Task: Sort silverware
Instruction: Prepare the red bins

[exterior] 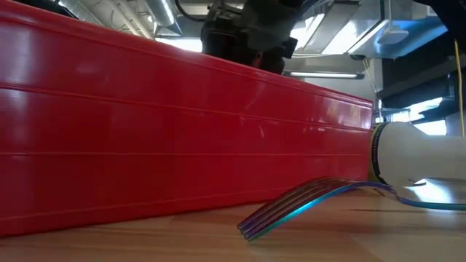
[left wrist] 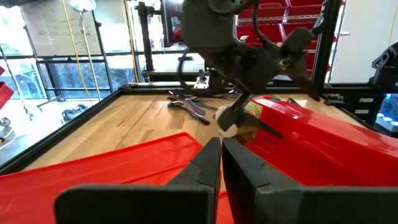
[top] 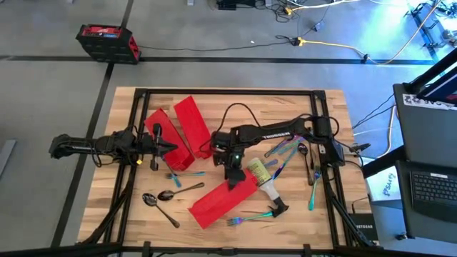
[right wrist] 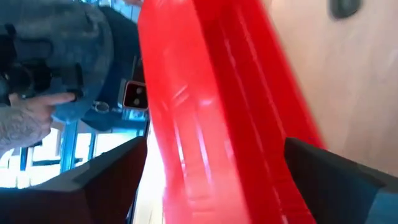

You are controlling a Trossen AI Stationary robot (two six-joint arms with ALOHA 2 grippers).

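Observation:
My right gripper [top: 232,177] hangs open over the far end of a red bin [top: 221,198] that lies slantwise at the table's middle front. In the right wrist view its fingers [right wrist: 106,177] stand on either side of the bin [right wrist: 217,93]. Silverware lies scattered: two spoons [top: 158,198], a fork [top: 180,173], a fork [exterior: 306,200] flat beside the bin, and a cluster [top: 287,150] at the right. My left gripper [left wrist: 221,144] waits shut at the left, above two other red bins [top: 178,132].
A white spray bottle [top: 264,178] lies on its side right next to the slanted bin. More pieces of silverware [top: 314,187] lie near the right edge. A person's hand [right wrist: 28,121] shows beyond the table in the right wrist view.

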